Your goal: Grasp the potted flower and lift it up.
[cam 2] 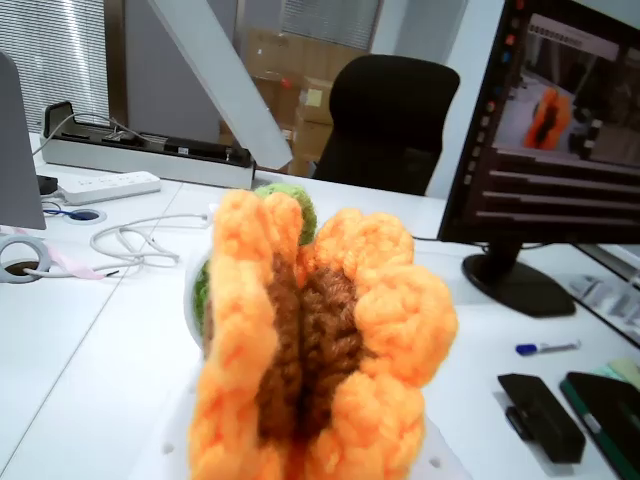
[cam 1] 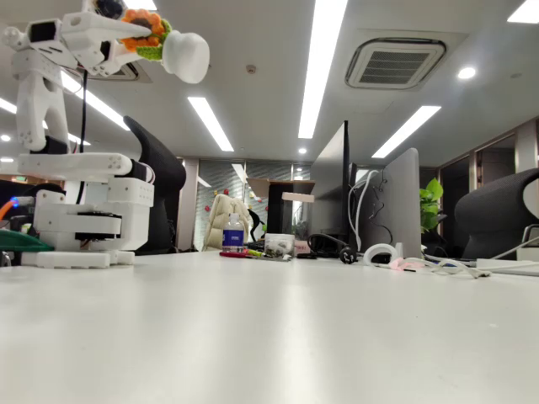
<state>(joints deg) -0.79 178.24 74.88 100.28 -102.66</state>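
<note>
1. Fixed view: the white arm (cam 1: 80, 181) stands at the left end of the table (cam 1: 278, 337), and its gripper (cam 1: 135, 38) is raised high near the ceiling lights. It is clamped on the potted flower (cam 1: 173, 49), held by the orange bloom, with the white pot sticking out to the right and slightly downward, well clear of the table. The lift looks all but done.

2. Fixed view, doing it well: the grip is on soft crochet, not the hard pot, so I judge the pot's weight could drag the flower loose. Keep the squeeze firm, move slowly and avoid wrist twists.

3. Fixed view, surroundings: a water bottle (cam 1: 233, 232), a monitor (cam 1: 389, 206) with cables and a leafy plant (cam 1: 431, 206) sit far back on the table; dark office chairs (cam 1: 160, 181) stand behind. Nothing is close to the raised flower.

4. Wrist view: the bloom of the potted flower (cam 2: 320, 350) sits right against the camera, its petals folded together around the brown centre, which fits a tight pinch; a bit of green shows behind it. The fingers themselves are hidden behind it.

5. Wrist view, surroundings: below lie a power strip (cam 2: 105, 187), loose cables (cam 2: 140, 240), a pen (cam 2: 545, 348) and a black object (cam 2: 540, 415); a screen (cam 2: 560, 130) stands to the right. All are well below, so the way is free.
</note>
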